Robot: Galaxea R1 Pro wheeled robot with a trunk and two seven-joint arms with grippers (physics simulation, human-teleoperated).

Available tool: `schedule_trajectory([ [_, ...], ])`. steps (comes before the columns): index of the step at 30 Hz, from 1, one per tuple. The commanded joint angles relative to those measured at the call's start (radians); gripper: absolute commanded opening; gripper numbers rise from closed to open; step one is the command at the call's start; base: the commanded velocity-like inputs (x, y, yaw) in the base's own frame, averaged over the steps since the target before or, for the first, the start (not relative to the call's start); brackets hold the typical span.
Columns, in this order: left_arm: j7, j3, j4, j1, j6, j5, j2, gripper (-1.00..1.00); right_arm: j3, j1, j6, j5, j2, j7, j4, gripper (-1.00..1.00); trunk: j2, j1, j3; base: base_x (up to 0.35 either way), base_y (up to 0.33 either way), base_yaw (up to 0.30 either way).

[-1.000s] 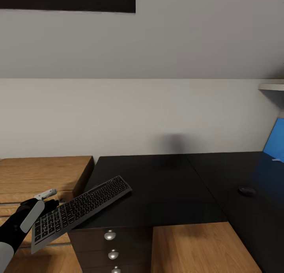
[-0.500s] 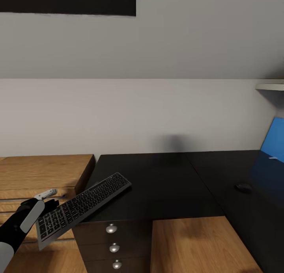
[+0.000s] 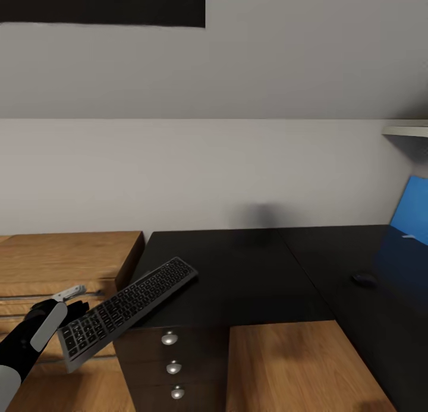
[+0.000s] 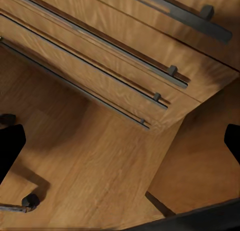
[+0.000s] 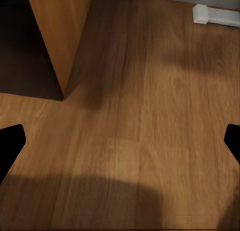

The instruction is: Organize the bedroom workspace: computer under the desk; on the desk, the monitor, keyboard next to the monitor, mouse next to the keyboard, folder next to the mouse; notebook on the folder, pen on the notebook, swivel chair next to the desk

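Observation:
The black keyboard hangs tilted. Its far end is over the front left corner of the black desk, and its near end lies against my left gripper, off the desk's edge. In the left wrist view the left gripper has its fingertips wide apart with nothing between them. A dark edge runs close by. The mouse sits on the desk's right wing. My right gripper is open over bare floor. A black caster on a chrome leg looks like the swivel chair's base.
A light wooden drawer cabinet stands directly left of the desk, its drawer fronts near my left hand. The black drawer pedestal sits under the desk's corner. A blue panel rises at the far right. A wooden panel stands on the floor.
The whole view has shifted slightly, so the camera moved. The keyboard's near end has edged a little to the right, toward the desk, while my left hand has stayed in the same place in the view.

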State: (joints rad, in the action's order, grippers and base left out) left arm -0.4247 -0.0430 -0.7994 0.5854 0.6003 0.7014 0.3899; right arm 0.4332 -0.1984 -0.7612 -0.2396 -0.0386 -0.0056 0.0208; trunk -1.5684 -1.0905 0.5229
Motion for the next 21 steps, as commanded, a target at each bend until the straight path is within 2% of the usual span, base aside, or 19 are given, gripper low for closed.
schedule_trajectory([
  [1,-0.009,-0.004,-0.001,0.001,0.001,0.010,0.002,1.00,0.009,-0.001,-0.004,-0.007,0.000,-0.001,0.002,1.00,-0.001,0.000,0.001,-0.090,0.000,0.000],
  [16,-0.009,-0.004,-0.002,0.001,0.001,0.012,0.001,1.00,0.009,-0.001,-0.004,-0.007,0.000,-0.001,0.002,1.00,-0.001,0.000,0.001,-0.017,0.000,0.000],
  [21,-0.009,-0.005,-0.003,0.001,0.001,0.012,0.001,1.00,0.009,-0.001,-0.004,-0.007,0.000,-0.001,0.002,1.00,-0.001,0.000,0.001,-0.118,0.000,0.000],
])
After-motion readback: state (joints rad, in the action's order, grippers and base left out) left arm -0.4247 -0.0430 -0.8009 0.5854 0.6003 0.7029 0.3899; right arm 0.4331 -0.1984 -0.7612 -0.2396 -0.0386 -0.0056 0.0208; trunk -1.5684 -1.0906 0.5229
